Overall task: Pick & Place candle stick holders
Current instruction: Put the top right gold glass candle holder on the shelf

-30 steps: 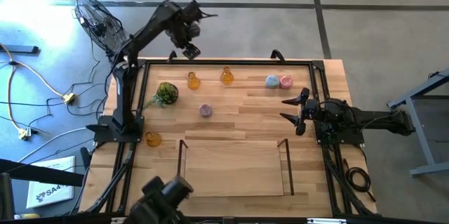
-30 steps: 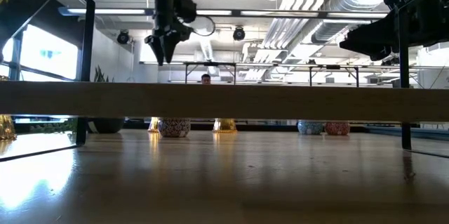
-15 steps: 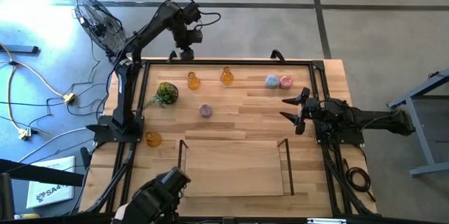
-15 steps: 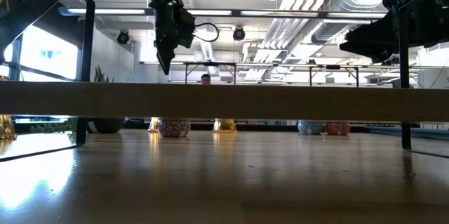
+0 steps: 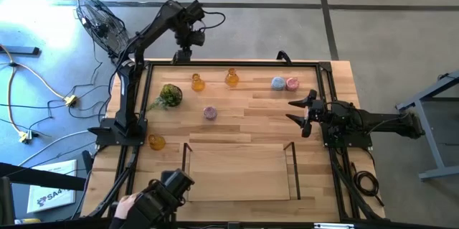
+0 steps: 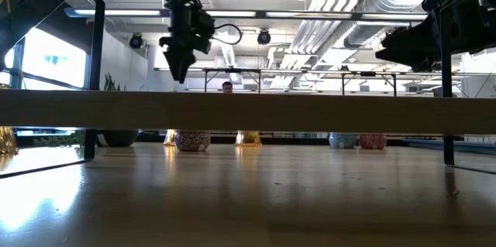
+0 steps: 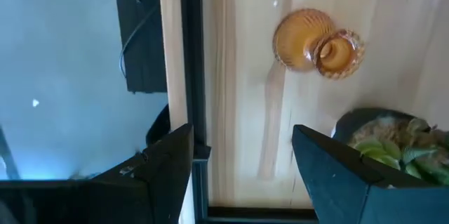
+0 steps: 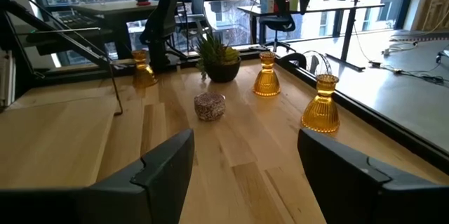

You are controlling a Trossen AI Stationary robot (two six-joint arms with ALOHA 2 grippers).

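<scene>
Several small candle stick holders stand on their bases on the wooden table: amber ones (image 5: 196, 82) (image 5: 231, 78) (image 5: 155, 141), a purple one (image 5: 209, 113), a pale blue one (image 5: 277, 83) and a pink one (image 5: 292, 83). My left gripper (image 5: 181, 54) hangs high over the table's far edge, pointing down, open and holding nothing. Its wrist view shows an amber holder (image 7: 316, 41) beyond the fingers. My right gripper (image 5: 301, 110) waits level at the table's right side, open, facing the holders (image 8: 324, 112).
A green plant ball (image 5: 170, 95) sits near the left amber holder. A raised wooden shelf (image 5: 240, 186) with open black end frames fills the near middle. A black frame (image 5: 237, 64) borders the table. A fan (image 5: 100, 21) stands off the far left corner. A person's hand (image 5: 125, 200) holds a dark device at the near edge.
My left gripper has rolled about its downward-pointing axis and shifted a little toward the table's left, sinking slightly; its fingers stay apart. The dark device at the near edge has moved, and a hand has come into view.
</scene>
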